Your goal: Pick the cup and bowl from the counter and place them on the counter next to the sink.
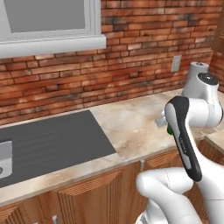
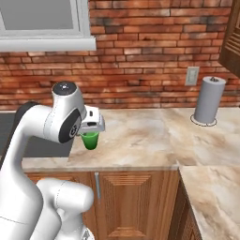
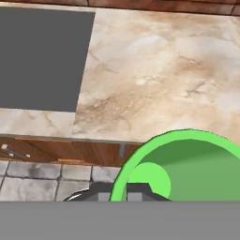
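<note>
Hanging from the gripper, the cup shows left of centre in the right base view, a small bright green shape directly under the white hand. Its mouth faces up toward the hand and its narrower base points down, so its long axis runs close to upright, top to bottom of that frame. The jaws are closed on the cup's rim. The cup sits over the front edge of the counter; whether its base touches the stone cannot be told.

In the left base view only a sliver of the cup peeks out at centre right, behind the arm's dark-trimmed link, above the beige counter.

In the hand view the cup fills the lower right, seen straight down its open mouth: a bright green rim ringing a darker green inside, with a paler round floor toward the lower left of the opening. Two dark fingertips sit at the bottom edge, one on each side of the rim. Past it lies the marbled counter across the upper frame, and a flat dark grey surface takes the upper left.

A grey paper-towel roll stands at the right of the right base view. No brand, label or writing can be read anywhere.
</note>
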{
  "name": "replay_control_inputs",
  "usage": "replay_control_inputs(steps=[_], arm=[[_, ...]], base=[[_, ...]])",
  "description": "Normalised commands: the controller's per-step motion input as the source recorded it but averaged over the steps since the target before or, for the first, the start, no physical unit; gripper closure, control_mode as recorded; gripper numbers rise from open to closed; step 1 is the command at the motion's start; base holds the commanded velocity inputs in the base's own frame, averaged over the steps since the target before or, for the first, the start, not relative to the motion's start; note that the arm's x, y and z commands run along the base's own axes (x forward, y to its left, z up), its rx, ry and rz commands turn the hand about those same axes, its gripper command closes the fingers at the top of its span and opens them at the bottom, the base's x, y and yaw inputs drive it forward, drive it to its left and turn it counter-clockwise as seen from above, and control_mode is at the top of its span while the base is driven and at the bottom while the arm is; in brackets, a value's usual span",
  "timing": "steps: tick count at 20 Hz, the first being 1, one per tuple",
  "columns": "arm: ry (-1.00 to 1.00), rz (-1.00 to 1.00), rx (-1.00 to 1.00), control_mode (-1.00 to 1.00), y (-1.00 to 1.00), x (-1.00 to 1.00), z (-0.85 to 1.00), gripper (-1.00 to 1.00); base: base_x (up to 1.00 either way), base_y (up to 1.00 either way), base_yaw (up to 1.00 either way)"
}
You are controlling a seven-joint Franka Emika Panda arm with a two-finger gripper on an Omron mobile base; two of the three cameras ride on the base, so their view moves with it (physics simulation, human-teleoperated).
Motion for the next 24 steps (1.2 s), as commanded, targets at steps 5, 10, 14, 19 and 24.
replay_control_inputs(steps=[5,10,14,19,24], arm=[[0.00,0.00,0.00,1.00,0.00,0.00,0.00,1.00],[0.00,0.00,0.00,1.00,0.00,0.00,0.00,1.00],[0.00,0.00,0.00,1.00,0.00,0.00,0.00,1.00],[0.00,0.00,0.00,1.00,0.00,0.00,0.00,1.00],[0.02,0.00,0.01,-1.00,0.00,0.00,-0.03,1.00]], base=[[0.60,-0.01,0.16],[0.00,0.00,0.00],[0.00,0.00,0.00],[0.00,0.00,0.00],[0.00,0.00,0.00]])
